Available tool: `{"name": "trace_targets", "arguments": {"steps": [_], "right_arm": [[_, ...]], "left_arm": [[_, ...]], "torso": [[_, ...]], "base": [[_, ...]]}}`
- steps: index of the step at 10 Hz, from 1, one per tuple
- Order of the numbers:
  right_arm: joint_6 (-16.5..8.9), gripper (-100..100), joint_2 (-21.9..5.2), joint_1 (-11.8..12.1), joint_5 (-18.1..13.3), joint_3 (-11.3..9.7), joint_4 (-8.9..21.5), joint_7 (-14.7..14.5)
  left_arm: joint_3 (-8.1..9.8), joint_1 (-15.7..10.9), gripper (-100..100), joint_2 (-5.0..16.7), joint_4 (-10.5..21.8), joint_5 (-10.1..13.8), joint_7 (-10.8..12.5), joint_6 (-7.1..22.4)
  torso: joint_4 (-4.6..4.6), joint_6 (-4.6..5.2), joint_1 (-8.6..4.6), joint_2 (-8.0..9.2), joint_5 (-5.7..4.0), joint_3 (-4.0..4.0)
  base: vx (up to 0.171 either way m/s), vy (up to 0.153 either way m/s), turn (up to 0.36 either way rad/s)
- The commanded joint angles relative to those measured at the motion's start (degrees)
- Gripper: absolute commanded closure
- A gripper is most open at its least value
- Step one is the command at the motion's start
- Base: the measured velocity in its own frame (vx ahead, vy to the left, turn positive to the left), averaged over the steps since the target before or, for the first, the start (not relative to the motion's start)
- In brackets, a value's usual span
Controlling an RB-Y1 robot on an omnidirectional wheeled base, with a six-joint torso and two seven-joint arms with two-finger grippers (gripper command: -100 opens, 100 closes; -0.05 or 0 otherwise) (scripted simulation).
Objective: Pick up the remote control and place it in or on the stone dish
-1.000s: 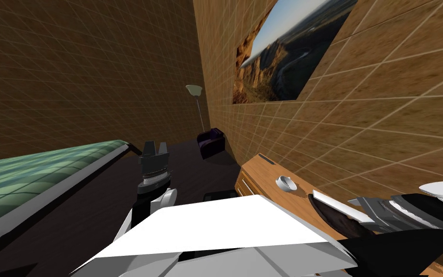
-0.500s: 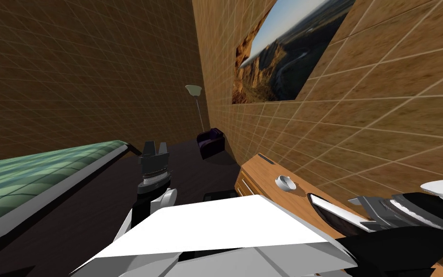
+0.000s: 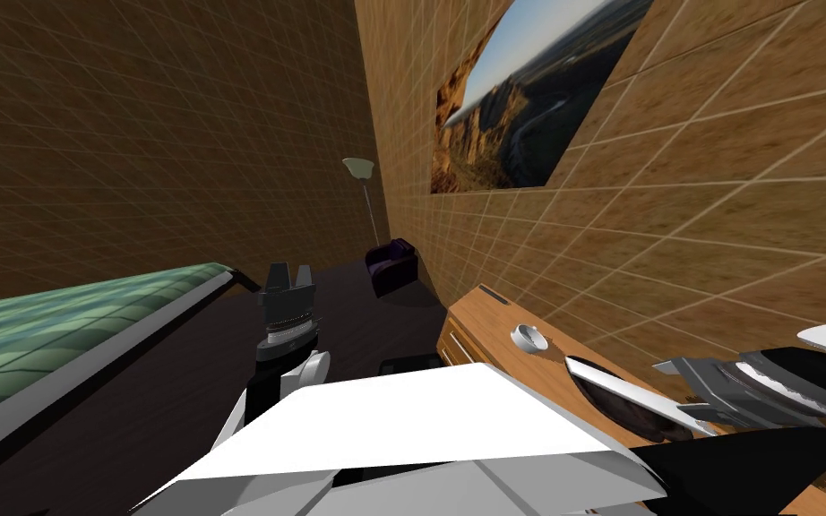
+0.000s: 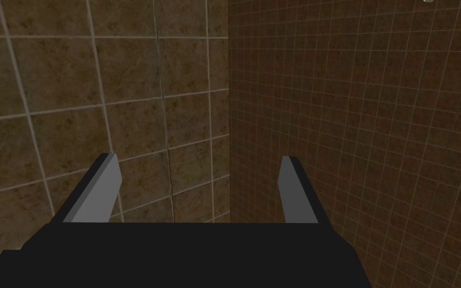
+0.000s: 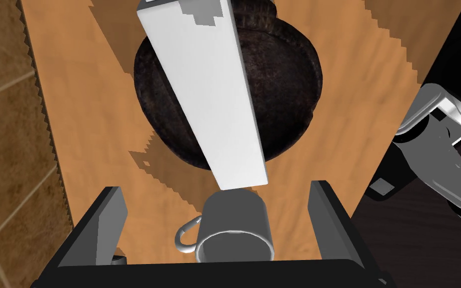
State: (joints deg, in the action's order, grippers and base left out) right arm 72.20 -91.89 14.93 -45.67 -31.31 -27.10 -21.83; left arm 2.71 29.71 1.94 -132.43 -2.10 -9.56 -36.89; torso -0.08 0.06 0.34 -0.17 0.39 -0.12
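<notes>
A long white remote control (image 5: 204,90) lies across the dark, round stone dish (image 5: 284,80), which sits on a wooden cabinet top (image 5: 89,100). One end of the remote sticks out past the dish's rim toward a grey mug (image 5: 232,230). My right gripper (image 5: 216,189) hangs over that end, open, its fingers well apart and touching nothing. In the head view the remote (image 3: 617,392) rests on the dish (image 3: 622,419) just ahead of the right gripper (image 3: 678,390). My left gripper (image 3: 288,271) is held up in front of me, open and empty (image 4: 197,160).
The grey mug (image 3: 530,339) stands on the cabinet (image 3: 478,327) beyond the dish, and a slim dark object (image 3: 494,294) lies at the far end. The tiled wall runs close along the cabinet. A green-covered bed (image 3: 71,322) is on the left, with a dark armchair (image 3: 391,264) and a floor lamp (image 3: 362,170) farther off.
My right hand has drawn back a little from the remote, which stays lying across the dish. The left arm has not moved.
</notes>
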Motion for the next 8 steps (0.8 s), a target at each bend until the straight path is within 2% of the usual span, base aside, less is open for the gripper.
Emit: {"name": "trace_targets", "arguments": {"steps": [1,2,3,8], "right_arm": [[1.7,-100,-1.7,-0.6,0.0,0.1,-0.3,0.4],[0.7,-100,-1.1,-0.3,0.0,0.1,-0.6,0.4],[0.9,0,-1.2,-0.3,0.0,0.1,-0.6,0.5],[0.8,0,-1.2,-0.3,0.0,0.1,-0.6,0.5]], "left_arm": [[0.0,0.0,0,0.0,0.0,0.0,0.0,0.0],[0.0,0.0,0,0.0,0.0,0.0,0.0,0.0],[0.0,0.0,0,0.0,0.0,0.0,0.0,0.0],[0.0,0.0,0,0.0,0.0,0.0,0.0,0.0]], "torso": [[0.0,0.0,0.0,0.0,0.0,0.0],[0.0,0.0,0.0,0.0,0.0,0.0],[0.0,-0.01,-0.01,-0.01,-0.02,0.0],[-0.01,-0.01,-0.01,-0.02,-0.02,-0.01]], "base": [[-0.006,-0.004,-0.059],[-0.003,-0.001,-0.01],[0.0,0.0,0.0],[0.0,0.0,0.0]]}}
